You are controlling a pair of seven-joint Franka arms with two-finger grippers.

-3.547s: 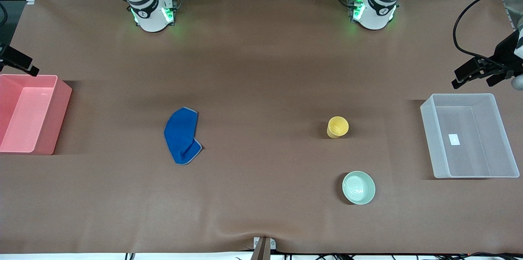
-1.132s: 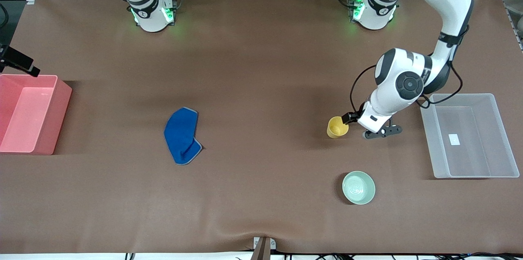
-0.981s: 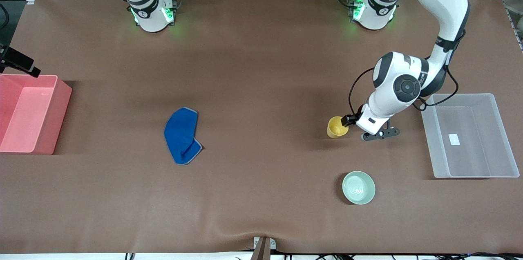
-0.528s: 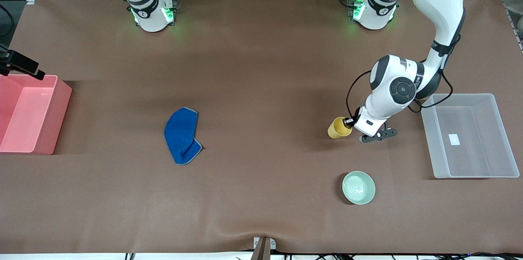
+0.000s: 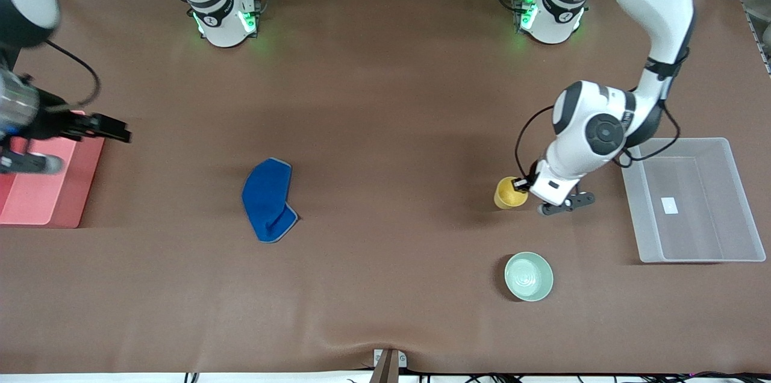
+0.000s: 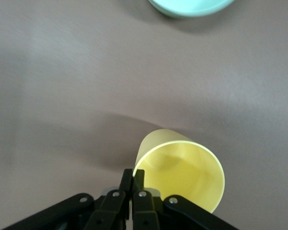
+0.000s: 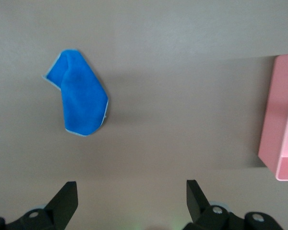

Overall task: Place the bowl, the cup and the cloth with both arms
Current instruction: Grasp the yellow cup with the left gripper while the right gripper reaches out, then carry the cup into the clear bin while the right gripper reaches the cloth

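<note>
My left gripper [image 5: 523, 185] is shut on the rim of the yellow cup [image 5: 509, 194] and holds it tilted just above the table. In the left wrist view the fingers [image 6: 134, 178] pinch the wall of the cup [image 6: 185, 172], one inside and one outside. The mint-green bowl [image 5: 529, 276] stands on the table nearer to the front camera than the cup; its edge shows in the left wrist view [image 6: 192, 5]. The blue cloth [image 5: 268, 199] lies crumpled toward the right arm's end. My right gripper [image 5: 117, 130] is open and empty in the air beside the pink bin; its wrist view [image 7: 132, 196] shows the cloth [image 7: 79, 100] farther off.
A clear plastic bin [image 5: 630, 190] stands at the left arm's end of the table, beside the cup. A pink bin [image 5: 54, 196] stands at the right arm's end and also shows in the right wrist view [image 7: 283, 120]. Brown mat covers the table.
My left gripper came in, shut on the cup's rim, tilted the cup and carried it a little toward the clear bin. My right arm swung into view beside the pink bin.
</note>
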